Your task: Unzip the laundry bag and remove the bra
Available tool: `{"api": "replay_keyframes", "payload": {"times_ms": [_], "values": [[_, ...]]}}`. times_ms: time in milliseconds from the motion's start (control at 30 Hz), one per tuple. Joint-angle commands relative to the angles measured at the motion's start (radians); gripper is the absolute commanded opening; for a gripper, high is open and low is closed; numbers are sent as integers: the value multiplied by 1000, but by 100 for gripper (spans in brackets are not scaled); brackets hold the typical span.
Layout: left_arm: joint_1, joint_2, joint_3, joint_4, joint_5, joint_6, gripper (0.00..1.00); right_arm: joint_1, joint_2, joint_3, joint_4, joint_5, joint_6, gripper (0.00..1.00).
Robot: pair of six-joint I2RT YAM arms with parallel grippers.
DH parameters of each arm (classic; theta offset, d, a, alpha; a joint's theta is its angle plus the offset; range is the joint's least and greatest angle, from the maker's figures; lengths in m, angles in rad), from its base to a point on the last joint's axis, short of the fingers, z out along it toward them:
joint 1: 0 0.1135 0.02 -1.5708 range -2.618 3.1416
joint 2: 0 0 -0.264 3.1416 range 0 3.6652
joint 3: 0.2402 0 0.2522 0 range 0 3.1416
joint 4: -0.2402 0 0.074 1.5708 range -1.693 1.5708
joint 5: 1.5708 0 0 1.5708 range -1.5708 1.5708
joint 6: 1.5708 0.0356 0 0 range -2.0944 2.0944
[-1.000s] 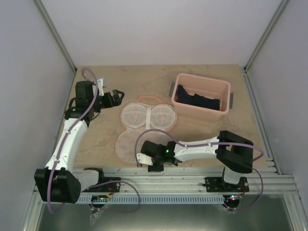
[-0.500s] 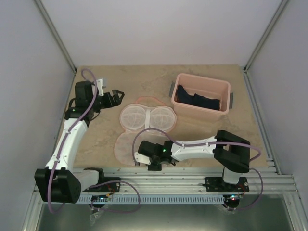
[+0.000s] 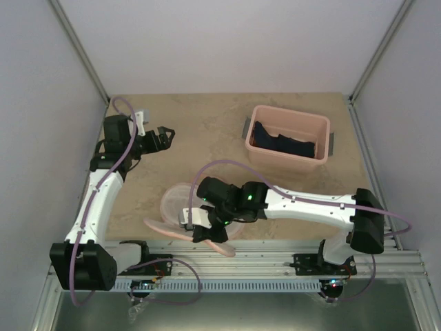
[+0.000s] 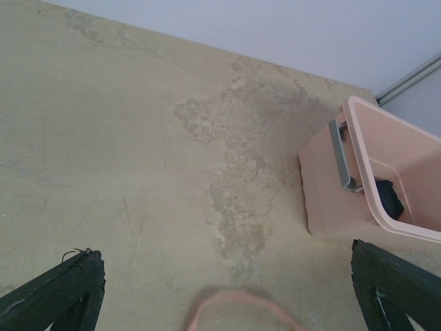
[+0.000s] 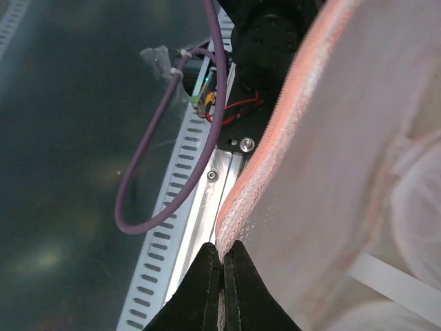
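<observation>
The right gripper (image 5: 222, 258) has its jaws pinched tight on the pink-trimmed edge of the laundry bag (image 3: 173, 204), which lies spread open well to the left of the pink tub (image 3: 289, 157), nearer the arm bases. The navy bra (image 3: 282, 143) lies inside that tub. The left gripper (image 3: 164, 134), jaws spread wide and holding nothing, hovers far left of the tub.

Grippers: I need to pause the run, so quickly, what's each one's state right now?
Left gripper: open, holding nothing.
Right gripper: closed on the pink edge of the laundry bag.
</observation>
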Motion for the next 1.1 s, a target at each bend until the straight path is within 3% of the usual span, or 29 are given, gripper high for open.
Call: {"api": "replay_keyframes", "payload": {"times_ms": [0, 267, 700, 833, 1000, 1067], "values": [[8, -17, 20, 1, 4, 9, 99, -102, -33, 14, -60, -156, 49, 1], [9, -20, 14, 1, 12, 6, 99, -390, 46, -46, 44, -287, 62, 0], [9, -25, -5, 12, 24, -2, 99, -541, 232, -98, 125, -230, 87, 1], [9, -24, -5, 11, 29, -5, 99, -540, 283, -92, 108, -164, 92, 10], [9, -28, -8, 11, 27, -2, 99, -540, 274, -46, 63, 113, 157, 49], [9, -26, -10, 12, 30, -2, 99, -535, 250, -9, 26, 232, 178, 54]]}}
